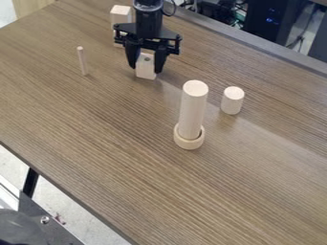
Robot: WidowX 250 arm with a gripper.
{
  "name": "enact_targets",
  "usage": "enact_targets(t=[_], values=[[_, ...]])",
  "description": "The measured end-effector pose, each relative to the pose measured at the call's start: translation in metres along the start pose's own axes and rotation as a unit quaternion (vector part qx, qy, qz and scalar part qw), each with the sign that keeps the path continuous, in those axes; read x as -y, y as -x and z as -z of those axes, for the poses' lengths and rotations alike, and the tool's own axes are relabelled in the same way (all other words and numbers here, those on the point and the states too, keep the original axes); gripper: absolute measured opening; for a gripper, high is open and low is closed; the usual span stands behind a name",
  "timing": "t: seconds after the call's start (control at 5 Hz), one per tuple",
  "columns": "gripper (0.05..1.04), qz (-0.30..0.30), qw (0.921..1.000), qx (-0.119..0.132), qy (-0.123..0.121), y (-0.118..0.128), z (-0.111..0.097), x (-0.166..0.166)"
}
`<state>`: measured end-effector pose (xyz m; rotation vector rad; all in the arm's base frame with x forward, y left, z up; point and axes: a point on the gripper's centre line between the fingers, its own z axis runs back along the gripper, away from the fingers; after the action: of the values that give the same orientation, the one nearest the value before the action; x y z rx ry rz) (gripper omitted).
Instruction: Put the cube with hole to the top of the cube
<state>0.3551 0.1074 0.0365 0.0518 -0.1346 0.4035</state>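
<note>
The black gripper hangs down at the top centre, its two fingers close against the left and right sides of the light wooden cube with hole. The small dark hole shows near the upper end of that cube, between the fingers. Whether its bottom rests on the table cannot be told. Behind and to the left of the gripper stands another pale wooden cube, partly hidden by the gripper's left side.
A thin peg stands left of the gripper on the brown table. Nearer the middle, a tall cylinder stands inside a wooden ring. A short cylinder is to their right. Computer gear lies beyond the far edge.
</note>
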Motion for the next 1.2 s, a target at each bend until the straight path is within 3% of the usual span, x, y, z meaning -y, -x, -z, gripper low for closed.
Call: enact_targets(t=[0.6, 1.0, 1.2], values=[[0.588, 0.017, 0.9998, -0.004, -0.005, 0.001, -0.001, -0.007], [0.588, 0.043, 0.9984, 0.036, -0.008, -0.021, -0.043, -0.008], [0.588, 0.036, 0.9984, 0.044, -0.003, -0.029, -0.052, -0.013]])
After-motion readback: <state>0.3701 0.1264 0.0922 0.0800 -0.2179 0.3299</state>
